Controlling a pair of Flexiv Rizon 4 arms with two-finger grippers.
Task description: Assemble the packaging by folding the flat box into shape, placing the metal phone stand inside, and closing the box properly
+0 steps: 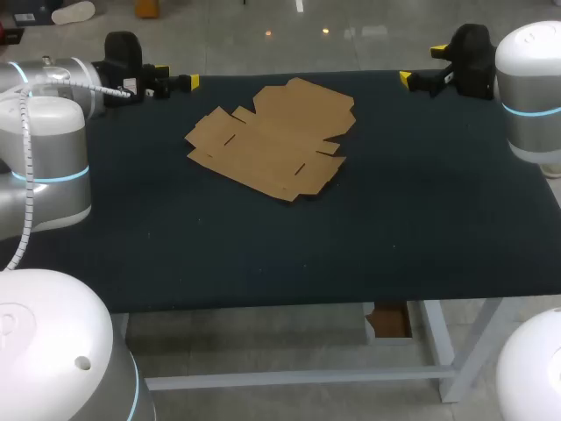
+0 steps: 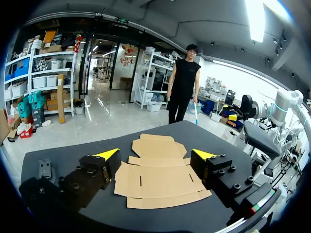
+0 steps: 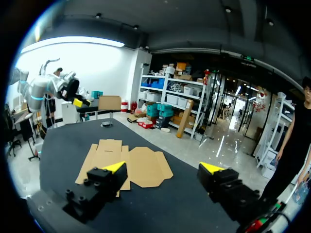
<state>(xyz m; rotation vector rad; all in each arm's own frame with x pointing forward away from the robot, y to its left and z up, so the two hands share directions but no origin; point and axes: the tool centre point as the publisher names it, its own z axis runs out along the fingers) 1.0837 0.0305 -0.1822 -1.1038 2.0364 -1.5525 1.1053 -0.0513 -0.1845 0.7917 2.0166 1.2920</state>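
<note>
flat box [image 1: 270, 139] on table [image 1: 421, 228]; left fingers [image 1: 192, 82], right fingers [image 1: 405, 79] at far edge

Flat box [image 1: 270, 139]: plain brown cardboard, matt, with cut slits and pressed crease lines; it lies ahead of the left fingers [image 2: 92, 177] and the right fingers [image 3: 99, 187]. Fingers: black, matt, hard-looking bodies with recessed screws, each ending in a smooth bright yellow tip [image 2: 109, 154]. Tabletop [image 1: 421, 219]: dark, matt, cloth-like covering without sheen. Left arm [image 1: 44, 167] and right arm [image 1: 530, 96]: smooth, glossy silver-grey and white shells.
</note>
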